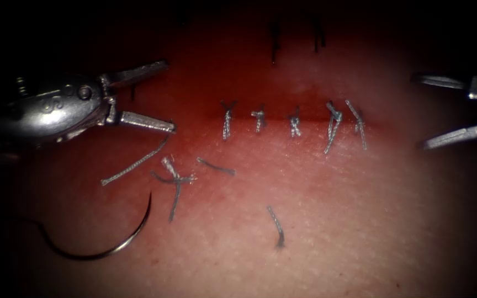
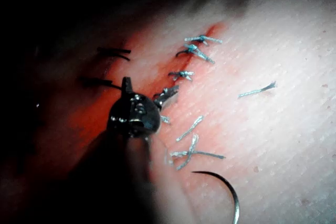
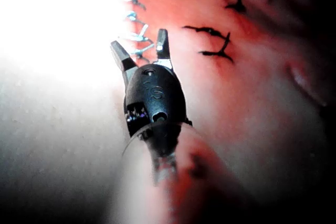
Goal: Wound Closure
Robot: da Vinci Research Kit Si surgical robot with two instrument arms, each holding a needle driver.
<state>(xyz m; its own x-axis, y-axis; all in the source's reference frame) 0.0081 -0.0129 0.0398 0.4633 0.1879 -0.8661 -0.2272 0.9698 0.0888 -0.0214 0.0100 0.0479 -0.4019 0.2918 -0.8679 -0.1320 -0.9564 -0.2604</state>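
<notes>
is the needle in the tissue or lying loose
Loose: the needle lies flat on the tissue; neither open hand holds it.

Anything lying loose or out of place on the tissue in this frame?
Yes. The curved steel needle lies free on the pale pork-belly tissue, below and left of the stitched cut, held by neither tool. Short grey cut thread ends are scattered nearby. The left claw and right claw are open, holding nothing.

The tissue (image 1: 360, 221) is seen bearing a row of knotted stitches (image 1: 293, 122) between the two tools' fingers. The curved needle (image 1: 103, 243) and cut ends of thread (image 1: 175, 179) lie loose below the left tool's fingers.
</notes>
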